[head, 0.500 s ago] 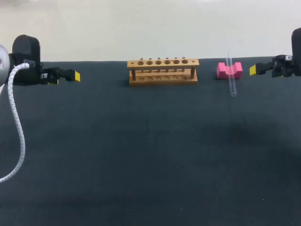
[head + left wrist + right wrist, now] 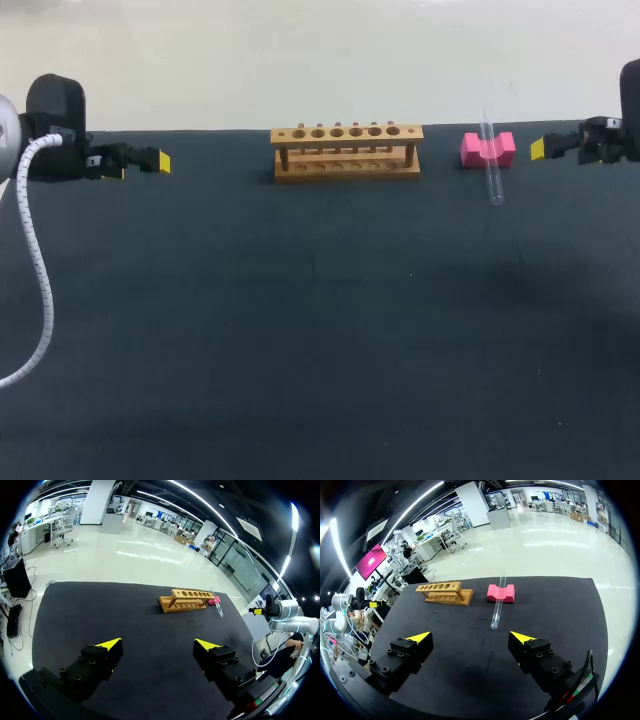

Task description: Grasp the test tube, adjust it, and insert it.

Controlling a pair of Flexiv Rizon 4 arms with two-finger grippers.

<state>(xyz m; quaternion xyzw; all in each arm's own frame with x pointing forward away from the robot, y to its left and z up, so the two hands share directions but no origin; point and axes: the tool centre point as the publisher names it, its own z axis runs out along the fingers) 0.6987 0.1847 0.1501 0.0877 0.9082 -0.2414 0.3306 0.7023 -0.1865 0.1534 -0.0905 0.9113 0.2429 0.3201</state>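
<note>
A clear glass test tube (image 2: 490,160) lies across a pink block (image 2: 487,149) at the back right of the table, one end resting on the mat. To its left stands the wooden tube rack (image 2: 346,151), its holes empty. My left gripper (image 2: 160,162) hovers open at the far left, well away from the rack (image 2: 183,600). At the far right, my right gripper (image 2: 540,149) is open, just right of the pink block (image 2: 500,593). In the right wrist view the tube (image 2: 498,601) lies ahead of the open gripper (image 2: 472,639). The left gripper (image 2: 158,643) holds nothing.
The black mat (image 2: 320,330) covers the whole table. A white cable (image 2: 40,290) hangs from my left arm over the table's left side.
</note>
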